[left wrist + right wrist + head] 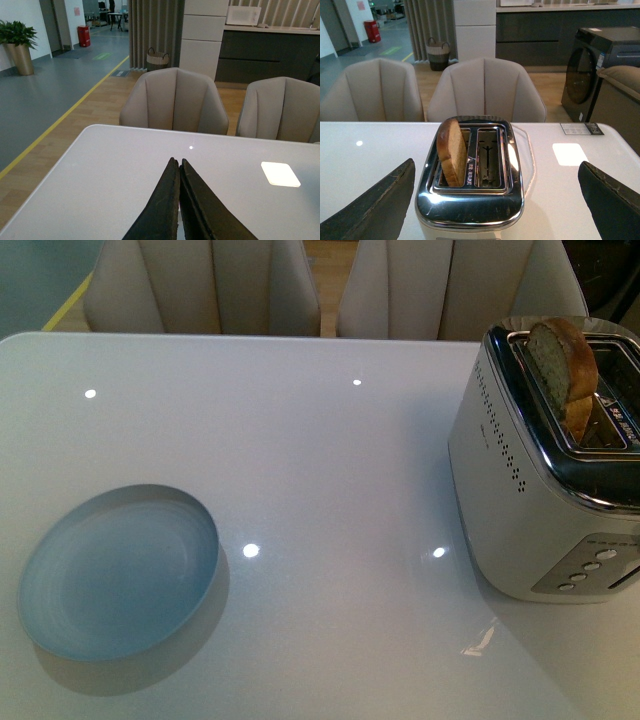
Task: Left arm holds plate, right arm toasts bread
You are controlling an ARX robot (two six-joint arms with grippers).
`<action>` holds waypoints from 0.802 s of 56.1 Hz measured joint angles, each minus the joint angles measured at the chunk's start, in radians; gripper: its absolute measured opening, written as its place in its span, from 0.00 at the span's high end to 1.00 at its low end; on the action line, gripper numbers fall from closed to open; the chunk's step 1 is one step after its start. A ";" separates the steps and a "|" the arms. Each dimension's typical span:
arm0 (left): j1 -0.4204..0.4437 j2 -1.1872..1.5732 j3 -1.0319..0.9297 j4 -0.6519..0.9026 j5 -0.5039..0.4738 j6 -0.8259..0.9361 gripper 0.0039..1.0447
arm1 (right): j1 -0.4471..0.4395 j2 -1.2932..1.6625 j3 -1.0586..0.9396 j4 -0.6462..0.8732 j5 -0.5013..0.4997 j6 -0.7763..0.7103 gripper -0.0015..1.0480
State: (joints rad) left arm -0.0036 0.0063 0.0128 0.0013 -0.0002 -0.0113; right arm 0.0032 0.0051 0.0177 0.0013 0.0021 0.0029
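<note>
Tan, brown-crusted bread slice (563, 370) stood upright in silver toaster's (520, 490) left slot, far right, frame-cropped. Pale blue-grey round plate (118, 583) sat near left, open white table (340, 470) between. Left gripper (179, 200) fingers pressed together, empty; right gripper (497, 200) spread wide.

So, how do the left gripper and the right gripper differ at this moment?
The left gripper has its dark fingers pressed together, while the right gripper has its fingers spread wide apart. The left gripper faces bare white table and chairs, whereas the right gripper hovers at the toaster, with the bread standing in one slot ahead of it. Both hold nothing, and neither shows in the front view.
</note>
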 joint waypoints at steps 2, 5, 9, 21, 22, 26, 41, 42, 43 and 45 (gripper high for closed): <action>0.000 0.000 0.000 0.000 0.000 0.000 0.90 | 0.000 0.000 0.000 0.000 0.000 0.000 0.09; 0.000 0.000 0.000 0.000 0.000 0.000 0.80 | 0.000 0.000 0.000 0.000 0.000 0.000 0.09; 0.000 0.000 0.000 0.000 0.000 0.000 0.68 | 0.000 0.000 0.000 0.000 0.000 0.000 0.09; 0.000 0.000 0.000 0.000 0.000 0.000 0.32 | 0.000 0.000 0.000 0.000 0.000 0.000 0.09; 0.000 0.000 0.000 0.000 0.000 0.000 0.29 | 0.000 0.000 0.000 0.000 0.000 0.000 0.09; 0.000 0.000 0.000 0.000 0.000 0.000 0.17 | 0.000 0.000 0.000 0.000 0.000 0.000 0.09; 0.000 0.000 0.000 0.000 0.000 0.002 0.07 | 0.000 0.000 0.000 0.000 0.000 0.000 0.09; 0.000 0.000 0.000 0.000 0.000 0.002 0.07 | 0.000 0.000 0.000 0.000 0.000 0.000 0.09; 0.000 0.000 0.000 0.000 0.000 0.002 0.07 | 0.000 0.000 0.000 0.000 0.000 0.000 0.09; 0.000 0.000 0.000 0.000 0.000 0.002 0.07 | 0.000 0.000 0.000 0.000 0.000 0.000 0.09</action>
State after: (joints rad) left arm -0.0036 0.0063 0.0128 0.0013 0.0002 -0.0093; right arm 0.0032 0.0051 0.0177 0.0013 0.0021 0.0029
